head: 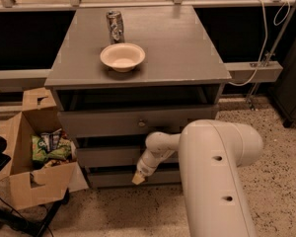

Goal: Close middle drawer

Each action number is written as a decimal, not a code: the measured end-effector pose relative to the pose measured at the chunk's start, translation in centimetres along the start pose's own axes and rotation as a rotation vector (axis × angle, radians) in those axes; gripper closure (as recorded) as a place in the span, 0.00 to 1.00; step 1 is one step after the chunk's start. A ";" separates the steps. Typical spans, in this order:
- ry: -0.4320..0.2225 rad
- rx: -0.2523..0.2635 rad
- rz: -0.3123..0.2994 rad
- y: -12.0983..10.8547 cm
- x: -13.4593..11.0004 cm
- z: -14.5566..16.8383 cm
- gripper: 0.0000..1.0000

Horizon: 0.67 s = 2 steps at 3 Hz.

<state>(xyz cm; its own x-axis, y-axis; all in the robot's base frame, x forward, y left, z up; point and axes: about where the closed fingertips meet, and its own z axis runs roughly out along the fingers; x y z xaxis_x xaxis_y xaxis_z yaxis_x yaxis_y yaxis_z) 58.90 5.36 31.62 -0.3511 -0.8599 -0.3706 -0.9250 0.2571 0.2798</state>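
Gripper [138, 177] hangs 6 o'clock below middle drawer [108, 157] front, probably set to push it shut; grip state: cannot tell.

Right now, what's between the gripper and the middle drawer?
Nothing visible in the camera view: the gripper hangs low before the cabinet, its tip just below the middle drawer front.
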 end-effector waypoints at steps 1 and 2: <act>0.002 -0.004 0.000 0.1 0.1 0.2 0.59; 0.003 -0.008 0.000 0.3 0.1 0.4 0.36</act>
<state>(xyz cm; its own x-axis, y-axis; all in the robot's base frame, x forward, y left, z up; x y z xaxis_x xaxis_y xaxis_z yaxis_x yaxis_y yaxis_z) 58.53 5.53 31.27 -0.3504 -0.8614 -0.3677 -0.9239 0.2534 0.2867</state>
